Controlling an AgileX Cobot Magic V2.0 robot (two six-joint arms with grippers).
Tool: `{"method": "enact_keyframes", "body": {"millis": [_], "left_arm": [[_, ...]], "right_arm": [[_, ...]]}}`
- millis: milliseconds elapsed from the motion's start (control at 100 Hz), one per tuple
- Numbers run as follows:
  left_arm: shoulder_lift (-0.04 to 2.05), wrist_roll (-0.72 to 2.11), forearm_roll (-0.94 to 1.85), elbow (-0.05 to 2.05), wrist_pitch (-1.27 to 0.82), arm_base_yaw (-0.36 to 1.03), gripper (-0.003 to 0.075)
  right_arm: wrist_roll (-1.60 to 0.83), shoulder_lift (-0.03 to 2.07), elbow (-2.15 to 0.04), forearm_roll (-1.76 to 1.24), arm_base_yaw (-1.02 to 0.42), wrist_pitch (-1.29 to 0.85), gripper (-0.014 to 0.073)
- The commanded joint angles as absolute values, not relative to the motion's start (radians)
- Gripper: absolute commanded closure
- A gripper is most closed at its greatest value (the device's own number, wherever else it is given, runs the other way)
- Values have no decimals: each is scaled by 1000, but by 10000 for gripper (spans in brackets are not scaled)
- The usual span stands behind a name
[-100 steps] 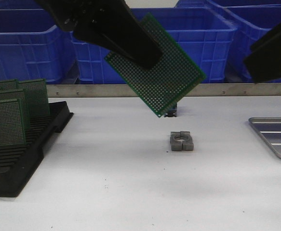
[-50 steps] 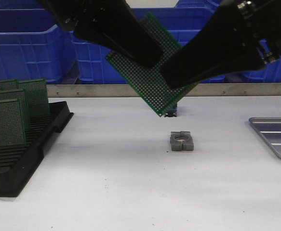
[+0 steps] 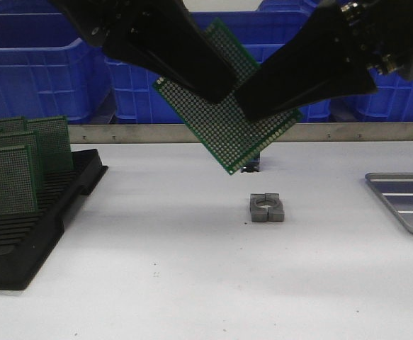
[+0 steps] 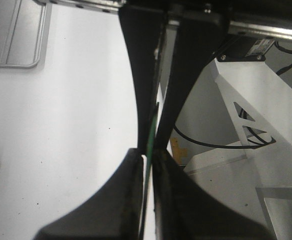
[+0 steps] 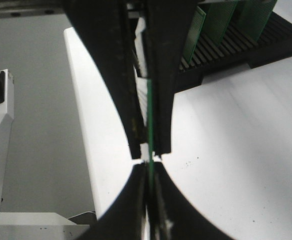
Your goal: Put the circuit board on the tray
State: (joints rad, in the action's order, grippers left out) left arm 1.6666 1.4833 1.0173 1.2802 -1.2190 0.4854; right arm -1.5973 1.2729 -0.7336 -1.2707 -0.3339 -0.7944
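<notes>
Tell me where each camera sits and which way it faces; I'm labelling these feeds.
Front view: ahead over the table; left claw and right claw both pinch the circuit board; tray at right.
Left wrist view: on the left arm, looking down its fingers at the board's edge, tray beyond.
Right wrist view: on the right arm, along its fingers toward the black rack.
Shared: the board, edge-on in both wrist views.
</notes>
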Motion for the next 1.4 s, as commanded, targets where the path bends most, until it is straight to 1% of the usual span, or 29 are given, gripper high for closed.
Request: {"method": "enact_keyframes", "body": {"millis": [0,40,90,140,190,230,360,540,730,860,1010,1170,1240,1290,1360,1390], "left_arm": [[1620,1464,1096,1308,-1246,495,559],[1620,1464,1096,1308,-1242,495,503],[1620,1464,1096,1308,-1237,495,414],[1620,1464,1096,1308,-1229,495,351],[1620,1464,1096,1308,-1227,495,311],[1620,1464,1096,1308,-1223,495,298],[1620,1464,1096,1308,-1216,495,298],[1620,1464,1096,1308,-1191,495,300],[1620,1464,1096,1308,-1191,495,300],[1620,1464,1096,1308,-1191,495,300],[1620,1464,1096,1308,-1191,495,300],[1620,1464,1096,1308,-1191,495,300],[1620,1464,1096,1308,-1191,495,300],[1620,1464,1096,1308,-1191,495,300],[1620,1464,1096,1308,-1191,495,300],[1620,1464,1096,1308,-1191,495,300]], "right_arm": [[-1549,1254,-764,-1335,-334,-801,654],[-1510,1254,-763,-1333,-334,-802,654],[-1429,1254,-762,-1325,-334,-802,654],[-1343,1254,-762,-1305,-330,-800,654],[-1247,1254,-762,-1273,-321,-800,654],[-1154,1254,-762,-1239,-311,-801,654],[-922,1254,-762,-1114,-248,-830,654],[-800,1254,-762,-986,-120,-859,654],[-787,1268,-762,-982,87,-798,654],[-787,1338,-762,-982,213,-724,654],[-787,1430,-785,-982,282,-657,654],[-787,1539,-856,-982,296,-644,645],[-787,1580,-886,-982,296,-626,596],[-789,1604,-902,-982,296,-613,524],[-798,1622,-922,-980,296,-602,345],[-810,1629,-928,-980,296,-599,231]]}}
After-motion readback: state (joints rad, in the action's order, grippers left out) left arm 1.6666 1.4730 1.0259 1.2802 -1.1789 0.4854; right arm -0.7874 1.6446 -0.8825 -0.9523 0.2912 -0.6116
